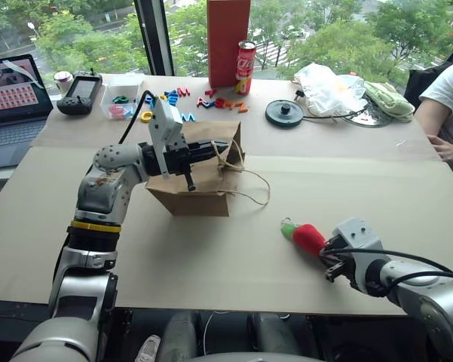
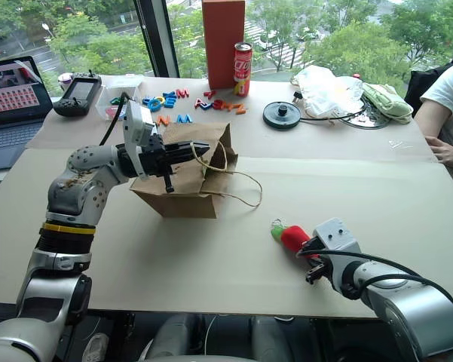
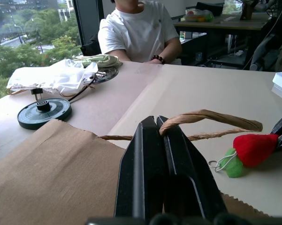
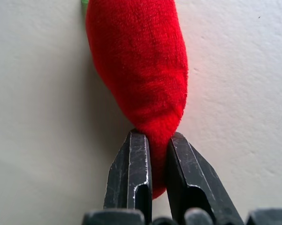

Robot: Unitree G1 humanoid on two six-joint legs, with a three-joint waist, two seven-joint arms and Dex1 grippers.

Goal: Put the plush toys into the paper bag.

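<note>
**Right gripper pinching the chili toy, left gripper holding the bag's handle**

The right gripper (image 4: 152,187) is reaching in from the near right corner of the desk (image 1: 377,204), and its two black fingers (image 4: 131,173) are closing tight on the pointed tip of the red plush chili pepper with a green stem (image 1: 304,236). The toy is lying on the brown paper covering of the desk, near the front edge and right of the middle, with its green stem pointing away from the gripper toward the bag.

The small brown kraft paper bag with tan twine loop handles (image 1: 200,197) is standing well apart from the toy, left of the desk's middle. The left gripper (image 3: 160,140) is reaching level across the bag's top, and its fingers are pressing together on one twine handle (image 3: 211,116).

Along the far edge a tall red-orange box (image 1: 228,41) and a red drink can (image 1: 245,66) are standing, with colourful plastic letters (image 1: 211,99) lying scattered before them. A person in a white shirt (image 3: 138,30) is sitting at the right edge.
</note>
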